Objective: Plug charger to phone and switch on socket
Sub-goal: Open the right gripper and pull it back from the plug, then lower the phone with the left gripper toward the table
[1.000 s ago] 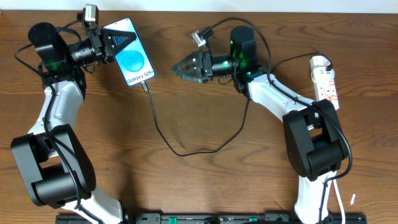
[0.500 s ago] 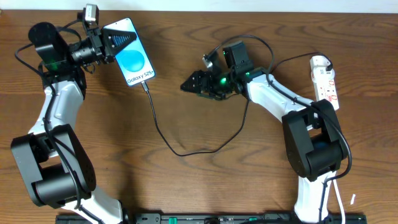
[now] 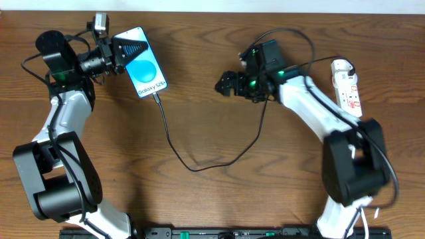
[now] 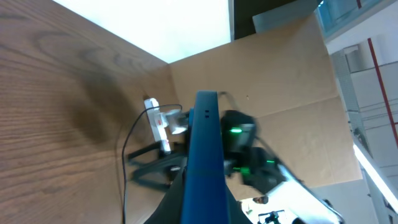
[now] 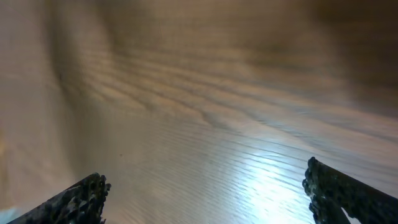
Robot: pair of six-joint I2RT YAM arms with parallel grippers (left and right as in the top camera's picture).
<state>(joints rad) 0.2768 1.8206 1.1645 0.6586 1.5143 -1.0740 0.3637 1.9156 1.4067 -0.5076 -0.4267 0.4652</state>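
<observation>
The left end effector is gripping the phone at the far left of the desk, its jaws closed tight on the phone's upper end. The phone is facing up toward the overhead camera, its light-blue screen showing "Galaxy S25" in dark letters, its lower end pointing toward the middle of the desk. In the left wrist view the phone is showing edge-on as a narrow blue strip running up from between the fingers.

The charger is lying on the desk as a thin black cable. Its small tip is sitting at the phone's lower edge, touching it. From there the cable is curving down toward the front of the desk, then bending back up toward the right arm, where it is passing under the arm and running on to the socket.

The right end effector is hanging over bare wood near the middle of the desk, well apart from the phone, jaws spread wide and gripping nothing. In the right wrist view its fingers are standing at opposite corners with only blurred wood grain between them.

The socket is lying at the far right edge, beyond the right arm.
</observation>
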